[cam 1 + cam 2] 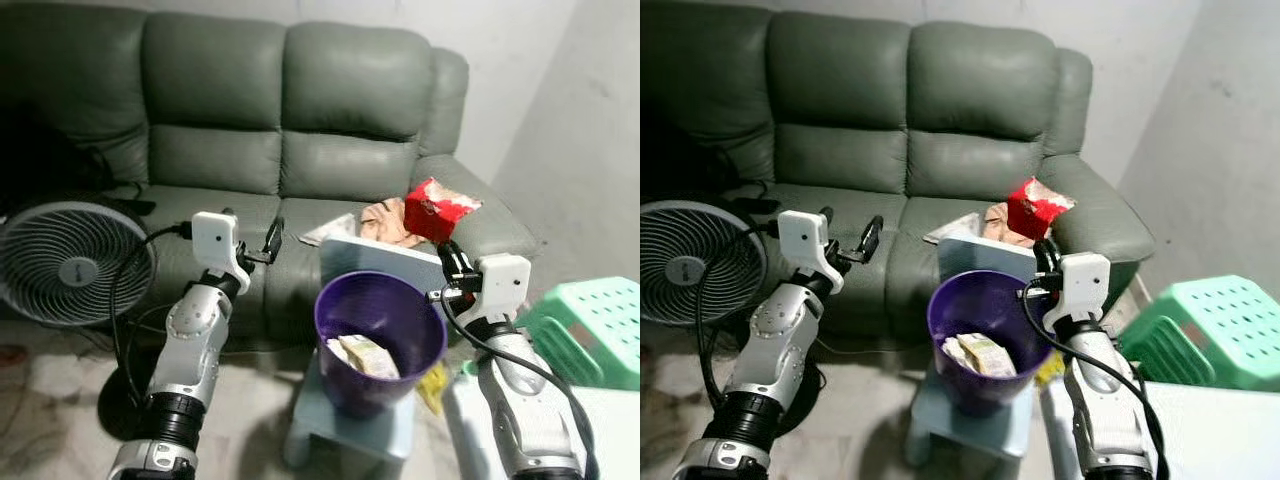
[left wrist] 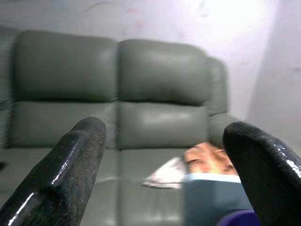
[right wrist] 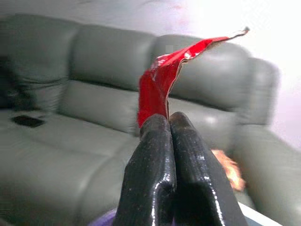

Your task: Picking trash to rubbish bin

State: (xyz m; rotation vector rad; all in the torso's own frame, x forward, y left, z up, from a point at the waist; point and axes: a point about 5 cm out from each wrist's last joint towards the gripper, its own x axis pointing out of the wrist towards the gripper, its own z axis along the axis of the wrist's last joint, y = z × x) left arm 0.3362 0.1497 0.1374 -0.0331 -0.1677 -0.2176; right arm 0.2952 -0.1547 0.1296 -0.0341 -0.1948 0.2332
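Left eye view: one purple rubbish bin, round and smooth-walled, is standing on a pale blue stool just in front of the grey sofa; its rim is lying open from above. Some folded packets are lying inside. The right gripper is holding one crumpled red wrapper above and just behind the bin's far rim. One round fan is standing at the left, one perforated green stool at the right.

Right eye view: the left gripper is hovering over the sofa's seat edge, fingers parted, holding nothing.

Left wrist view: two glossy black fingers are standing wide apart, facing the cushions.

Right wrist view: two fingers are pressing together on the wrapper's lower edge.
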